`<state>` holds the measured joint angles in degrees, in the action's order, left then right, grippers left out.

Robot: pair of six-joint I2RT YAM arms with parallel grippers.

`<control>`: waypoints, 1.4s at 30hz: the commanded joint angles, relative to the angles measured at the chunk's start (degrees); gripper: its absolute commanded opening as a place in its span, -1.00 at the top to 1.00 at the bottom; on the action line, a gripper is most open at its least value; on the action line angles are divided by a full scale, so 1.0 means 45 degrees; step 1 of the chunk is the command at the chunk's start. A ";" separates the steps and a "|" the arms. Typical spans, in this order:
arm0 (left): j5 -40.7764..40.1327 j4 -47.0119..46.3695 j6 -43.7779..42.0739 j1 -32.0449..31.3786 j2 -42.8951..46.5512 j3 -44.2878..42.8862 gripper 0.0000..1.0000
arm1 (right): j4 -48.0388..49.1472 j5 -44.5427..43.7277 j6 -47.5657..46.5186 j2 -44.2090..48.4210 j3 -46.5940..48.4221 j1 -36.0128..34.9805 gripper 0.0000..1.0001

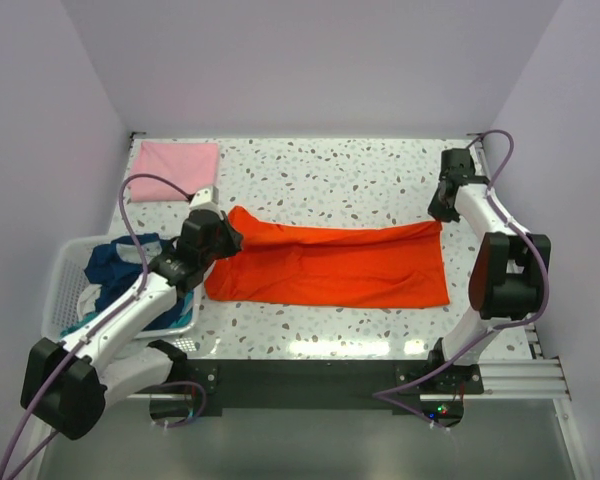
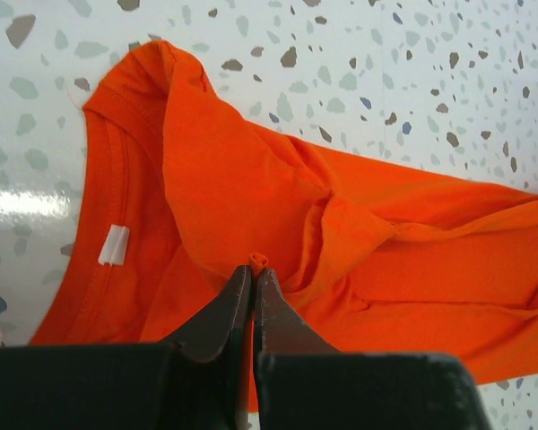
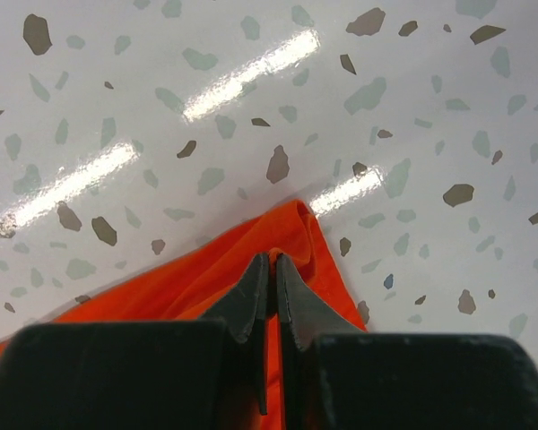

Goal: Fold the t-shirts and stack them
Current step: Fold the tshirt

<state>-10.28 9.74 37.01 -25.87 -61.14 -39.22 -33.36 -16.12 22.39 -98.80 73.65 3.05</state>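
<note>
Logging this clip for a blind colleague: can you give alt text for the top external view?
An orange-red t-shirt lies stretched across the speckled table, the left gripper pinching its left end, the right gripper its far right corner. A folded pink t-shirt lies far left; a white basket holds blue shirts.

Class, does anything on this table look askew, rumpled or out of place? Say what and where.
The orange shirt lies uneven: its collar end bunches where the left gripper pinches it, while the right gripper pinches the opposite corner. In the basket, blue shirts sit heaped unfolded. The pink shirt looks neat.
</note>
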 commanded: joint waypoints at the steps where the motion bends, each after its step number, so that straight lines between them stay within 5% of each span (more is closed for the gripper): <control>1: -0.0855 0.0588 0.1146 -0.0812 0.0676 0.0298 1.00 | 0.0129 0.0184 -0.0210 0.0550 -0.0057 0.0064 1.00; 3: -0.2456 0.1777 0.1616 -0.1416 0.0950 0.0181 1.00 | 0.0129 0.0223 -0.0249 0.0512 -0.0096 0.0045 1.00; 8: -0.3261 0.2952 0.2380 -0.1771 0.1458 0.0414 1.00 | 0.0246 0.0320 -0.0308 0.0492 -0.0233 0.0045 1.00; 30: -0.1446 0.2582 0.2302 -0.1869 0.2045 0.2309 0.93 | 0.0266 -0.0537 -0.0017 0.1504 -0.1638 0.0045 0.95; 34: -0.1484 0.2815 0.2166 -0.1869 0.2006 0.2194 0.70 | 0.0092 -0.0966 0.0375 0.2305 -0.2711 0.0045 0.48; 35: -0.1523 0.2933 0.2165 -0.1869 0.2025 0.2115 0.62 | 0.0013 -0.1085 0.0453 0.2463 -0.2810 0.0045 0.28; 36: -0.1504 0.3088 0.2088 -0.1869 0.2064 0.2037 0.41 | -0.0065 -0.1221 0.0531 0.2619 -0.2927 0.0064 -0.21; 38: -0.1465 0.3557 0.2009 -0.1869 0.2375 0.1783 0.28 | -0.0397 -0.1727 0.0609 0.3146 -0.3085 0.0045 -0.40; 42: -0.1172 0.4007 0.1658 -0.1869 0.3449 0.1451 -0.60 | -0.0789 -0.2005 0.0572 0.4493 -0.3241 0.0045 -0.94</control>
<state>-16.08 26.59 45.41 -33.95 -49.23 -29.41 -35.64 -21.45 24.45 -83.85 59.09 3.05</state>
